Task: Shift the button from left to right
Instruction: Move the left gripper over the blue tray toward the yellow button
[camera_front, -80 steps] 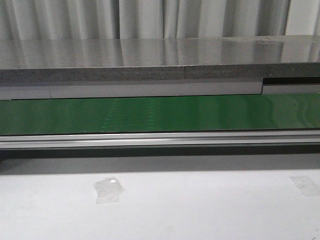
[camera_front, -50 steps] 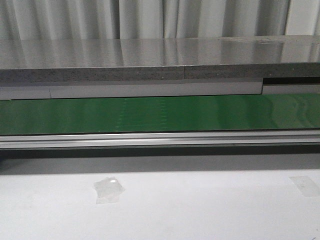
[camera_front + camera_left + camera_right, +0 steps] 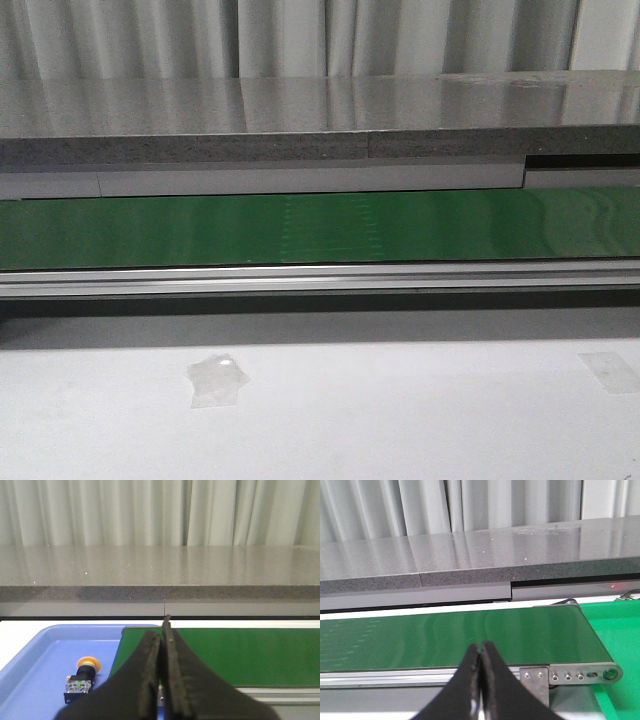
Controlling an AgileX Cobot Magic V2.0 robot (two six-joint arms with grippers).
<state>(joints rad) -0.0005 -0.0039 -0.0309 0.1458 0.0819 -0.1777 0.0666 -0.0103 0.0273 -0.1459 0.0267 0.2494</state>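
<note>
The button [image 3: 81, 677], a black boxy body with a round yellow-orange head, lies on its side in a blue tray [image 3: 45, 650] at the left end of the green belt [image 3: 240, 652]. It shows only in the left wrist view. My left gripper [image 3: 161, 630] is shut and empty, to the right of the button, over the belt's left end. My right gripper [image 3: 480, 649] is shut and empty over the near rail at the belt's right end [image 3: 470, 635]. In the front view the belt [image 3: 320, 228] is bare and neither gripper shows.
A grey stone-like ledge [image 3: 320, 125] runs behind the belt, with curtains beyond. A metal rail [image 3: 320, 278] fronts the belt. A green bin [image 3: 620, 640] sits past the belt's right end. Tape patches [image 3: 215, 380] lie on the white table.
A faint patterned patch on the belt surface has shifted to the right, so the belt is running rightward. Nothing else has changed in the front view.
</note>
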